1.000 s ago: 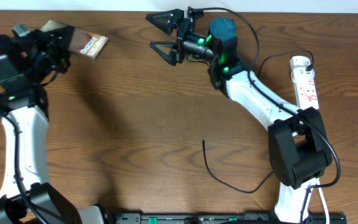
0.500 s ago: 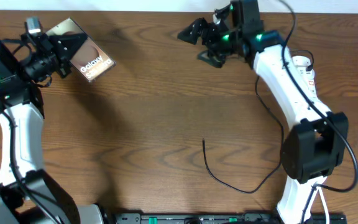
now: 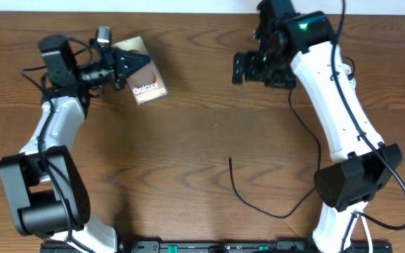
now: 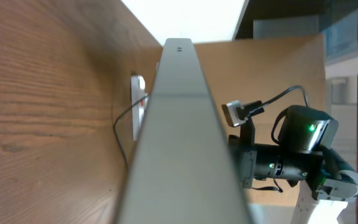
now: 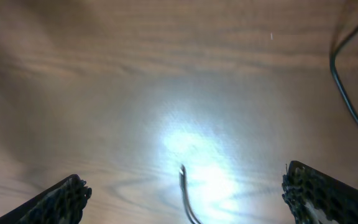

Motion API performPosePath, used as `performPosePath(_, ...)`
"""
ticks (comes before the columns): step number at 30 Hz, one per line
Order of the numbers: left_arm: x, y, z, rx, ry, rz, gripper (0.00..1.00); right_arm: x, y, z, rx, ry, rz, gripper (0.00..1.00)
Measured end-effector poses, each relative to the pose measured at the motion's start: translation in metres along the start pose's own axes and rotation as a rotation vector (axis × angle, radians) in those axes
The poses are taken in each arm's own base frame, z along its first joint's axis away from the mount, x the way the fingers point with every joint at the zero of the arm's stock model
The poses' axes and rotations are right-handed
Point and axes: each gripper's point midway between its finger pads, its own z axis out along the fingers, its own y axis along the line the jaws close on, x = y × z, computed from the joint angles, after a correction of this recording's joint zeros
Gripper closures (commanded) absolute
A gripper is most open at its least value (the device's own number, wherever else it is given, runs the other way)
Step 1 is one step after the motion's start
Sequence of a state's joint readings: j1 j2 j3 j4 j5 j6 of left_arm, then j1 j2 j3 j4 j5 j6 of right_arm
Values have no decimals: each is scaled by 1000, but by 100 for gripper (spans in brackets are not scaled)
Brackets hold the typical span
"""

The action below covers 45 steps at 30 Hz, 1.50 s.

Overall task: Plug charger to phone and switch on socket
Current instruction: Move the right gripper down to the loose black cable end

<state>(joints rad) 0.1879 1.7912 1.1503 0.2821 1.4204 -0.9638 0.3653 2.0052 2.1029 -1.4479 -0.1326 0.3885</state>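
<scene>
Item 1, the phone: dark brown slab, white "Galaxy" lettering facing up; at 10 o'clock in the air above the wooden table; its far end is pinched in the left gripper, jaws pressed together on it; in the left wrist view its grey edge runs lengthwise down the middle of the picture.

Item 2, the charger: thin black cable; free tip just off centre at 5 o'clock, lying on the wood; it curves toward 6 o'clock, then rises along the right arm; tip apart from the phone and from both grippers.

Item 3, the socket: white strip at 2 o'clock, mostly hidden under the right arm from overhead; seen small at the far table edge from the left wrist.

Item 4, the right gripper: at 1 o'clock, jaws spread wide, holding nothing; the right wrist view shows the cable tip on the wood between its fingertips.
</scene>
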Motion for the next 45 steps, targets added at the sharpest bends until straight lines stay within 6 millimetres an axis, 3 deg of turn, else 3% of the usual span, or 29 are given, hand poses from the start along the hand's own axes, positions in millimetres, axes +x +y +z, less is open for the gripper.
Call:
performPosePath(5,5,13,10,3,37,-5,93,31,7,31,65,95,-69,1)
performPosePath(11,5,13,9,6,39,21,93,58,14,85,91,149,-119,1)
performPosePath(14,5,13,9,8,41,36,93,77,15,103,109,192,-130,1)
performPosePath(30,5,13,9,9,41,66,93,104,16,128,138,234,-118,1)
performPosePath(38,5,13,9,9,41,66,92,144,17,162,161,267,-157,1)
performPosePath(40,5,13,9,9,41,66,93,157,16,161,162,263,-160,1)
performPosePath(45,5,13,9,9,41,66,93,162,19,140,119,176,-132,1)
